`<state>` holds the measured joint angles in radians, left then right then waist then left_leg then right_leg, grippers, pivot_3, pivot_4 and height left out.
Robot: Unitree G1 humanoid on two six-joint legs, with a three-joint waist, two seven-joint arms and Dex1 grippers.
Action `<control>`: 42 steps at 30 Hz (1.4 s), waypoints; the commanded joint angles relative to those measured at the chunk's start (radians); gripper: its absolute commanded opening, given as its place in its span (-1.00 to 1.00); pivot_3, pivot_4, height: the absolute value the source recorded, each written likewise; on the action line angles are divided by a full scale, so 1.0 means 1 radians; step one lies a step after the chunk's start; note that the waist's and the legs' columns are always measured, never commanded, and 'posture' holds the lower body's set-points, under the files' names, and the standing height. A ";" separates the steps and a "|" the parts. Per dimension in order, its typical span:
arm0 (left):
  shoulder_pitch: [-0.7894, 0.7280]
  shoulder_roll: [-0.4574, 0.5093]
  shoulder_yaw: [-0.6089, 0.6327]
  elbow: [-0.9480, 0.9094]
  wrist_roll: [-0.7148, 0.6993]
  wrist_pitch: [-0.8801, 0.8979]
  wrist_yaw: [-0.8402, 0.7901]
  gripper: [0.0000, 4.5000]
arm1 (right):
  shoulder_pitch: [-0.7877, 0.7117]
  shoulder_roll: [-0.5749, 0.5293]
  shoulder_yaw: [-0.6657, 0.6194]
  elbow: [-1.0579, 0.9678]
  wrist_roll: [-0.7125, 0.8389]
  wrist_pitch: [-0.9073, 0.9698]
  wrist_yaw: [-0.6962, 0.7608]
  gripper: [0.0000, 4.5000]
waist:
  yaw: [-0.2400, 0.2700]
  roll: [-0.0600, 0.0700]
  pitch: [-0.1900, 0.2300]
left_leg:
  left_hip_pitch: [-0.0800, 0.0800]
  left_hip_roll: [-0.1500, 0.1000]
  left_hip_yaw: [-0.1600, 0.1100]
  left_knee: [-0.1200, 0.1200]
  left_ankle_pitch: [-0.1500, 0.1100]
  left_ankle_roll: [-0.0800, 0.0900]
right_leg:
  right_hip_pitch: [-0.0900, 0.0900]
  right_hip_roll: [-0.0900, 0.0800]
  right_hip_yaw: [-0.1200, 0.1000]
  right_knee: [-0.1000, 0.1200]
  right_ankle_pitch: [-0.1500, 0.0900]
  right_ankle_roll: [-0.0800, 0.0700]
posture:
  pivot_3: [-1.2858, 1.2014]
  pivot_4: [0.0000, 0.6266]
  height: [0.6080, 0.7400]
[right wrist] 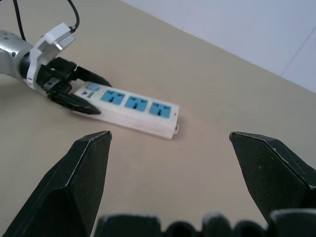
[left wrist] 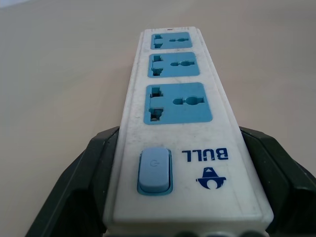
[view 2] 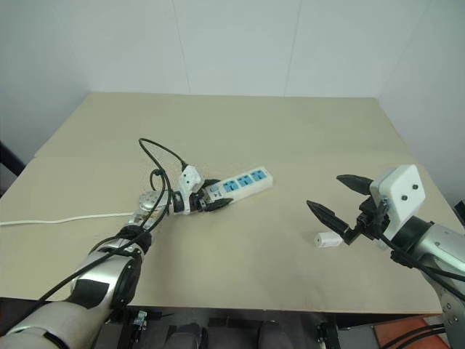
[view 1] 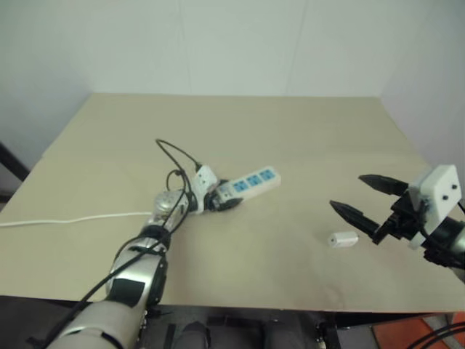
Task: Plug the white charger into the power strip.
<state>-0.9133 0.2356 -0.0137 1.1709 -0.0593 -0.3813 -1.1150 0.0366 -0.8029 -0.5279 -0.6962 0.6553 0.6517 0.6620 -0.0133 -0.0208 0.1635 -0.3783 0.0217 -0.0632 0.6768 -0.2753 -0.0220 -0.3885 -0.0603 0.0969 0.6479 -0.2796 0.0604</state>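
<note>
The power strip (view 1: pixel 251 182), a long white bar with three blue socket panels, lies flat near the middle of the table, and its sockets face up in the left wrist view (left wrist: pixel 173 113). My left gripper (view 1: pixel 221 201) is shut on its switch end, with a black finger (left wrist: pixel 84 187) on each side of the bar. The white charger (view 1: pixel 343 239) lies on the table to the right, near the front edge. My right gripper (view 1: pixel 347 192) hovers open well above the charger, holding nothing. Its spread fingers (right wrist: pixel 91 163) point toward the strip.
The strip's thin white cord (view 1: pixel 73 218) trails left across the beige table (view 1: pixel 290 123) to its left edge. Black cables (view 1: pixel 174 156) loop above my left wrist. White walls stand close behind the table, and its front edge (view 1: pixel 290 305) lies near the charger.
</note>
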 commanded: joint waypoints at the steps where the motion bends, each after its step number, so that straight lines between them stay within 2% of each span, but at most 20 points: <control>1: 0.050 0.033 0.014 -0.168 -0.086 0.035 -0.183 0.47 | 0.017 0.000 -0.053 -0.044 0.029 -0.001 -0.016 1.00 | -0.001 0.000 0.000 | 0.000 0.000 0.000 0.000 0.000 0.000 | 0.000 0.000 0.000 0.000 0.000 0.000 | 0.03 -0.52 1.00; 5: 0.164 0.082 -0.021 -0.337 -0.101 0.080 -0.284 0.47 | 0.031 0.000 -0.053 -0.053 0.042 -0.001 -0.029 1.00 | -0.006 0.000 0.000 | 0.000 0.000 0.000 0.000 0.000 0.000 | -0.001 0.000 0.000 0.000 0.000 0.000 | 0.03 -0.52 1.00; 9: 0.256 0.103 -0.081 -0.374 -0.039 -0.046 -0.288 0.47 | 0.023 -0.004 -0.036 -0.050 0.052 -0.004 -0.040 1.00 | -0.003 0.000 0.000 | 0.001 0.000 0.000 0.000 0.000 0.000 | 0.000 0.000 0.000 0.000 0.000 0.000 | 0.03 -0.52 1.00; 11: 0.271 0.092 -0.089 -0.360 -0.032 -0.087 -0.265 0.79 | 0.014 -0.008 -0.028 -0.045 0.055 -0.005 -0.042 1.00 | 0.001 0.000 0.000 | 0.002 0.000 0.000 0.001 0.000 0.000 | 0.002 0.000 0.000 0.000 0.000 0.000 | 0.03 -0.52 1.00; 13: 0.271 0.081 -0.084 -0.359 -0.056 -0.080 -0.262 0.98 | 0.007 -0.011 -0.023 -0.041 0.055 -0.004 -0.041 1.00 | 0.002 0.001 0.000 | 0.003 0.000 0.000 0.001 0.000 0.000 | 0.002 0.000 0.000 0.000 0.000 0.000 | 0.03 -0.52 1.00; 23: 0.262 0.156 -0.017 -0.492 -0.188 0.058 -0.307 0.98 | 0.014 -0.019 -0.032 -0.036 0.065 -0.001 -0.026 1.00 | -0.004 0.001 0.000 | 0.001 0.000 -0.001 0.000 0.000 0.000 | 0.001 0.000 0.000 0.000 0.000 0.000 | 0.03 -0.52 1.00; 28: 0.280 0.188 -0.032 -0.450 -0.177 0.055 -0.336 0.98 | 0.011 -0.024 -0.031 -0.034 0.074 0.000 -0.026 1.00 | -0.005 0.001 0.000 | 0.002 0.000 -0.001 0.000 0.000 0.000 | 0.001 0.000 0.000 0.001 0.000 0.000 | 0.03 -0.52 1.00; 42: 0.215 0.073 -0.068 -0.237 -0.104 -0.038 -0.297 0.98 | 0.007 -0.035 -0.041 -0.050 0.119 0.004 -0.048 1.00 | 0.000 0.001 0.000 | 0.001 0.000 -0.001 0.001 0.000 0.000 | 0.001 0.000 0.000 0.000 0.000 0.000 | 0.03 -0.52 1.00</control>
<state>-0.6994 0.3223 -0.0654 0.8996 -0.1864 -0.3991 -1.4237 0.0519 -0.8304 -0.5347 -0.7170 0.7586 0.6551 0.6263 -0.0137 -0.0201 0.1630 -0.3766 0.0216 -0.0642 0.6778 -0.2753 -0.0219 -0.3867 -0.0607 0.0965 0.6482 -0.2796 0.0604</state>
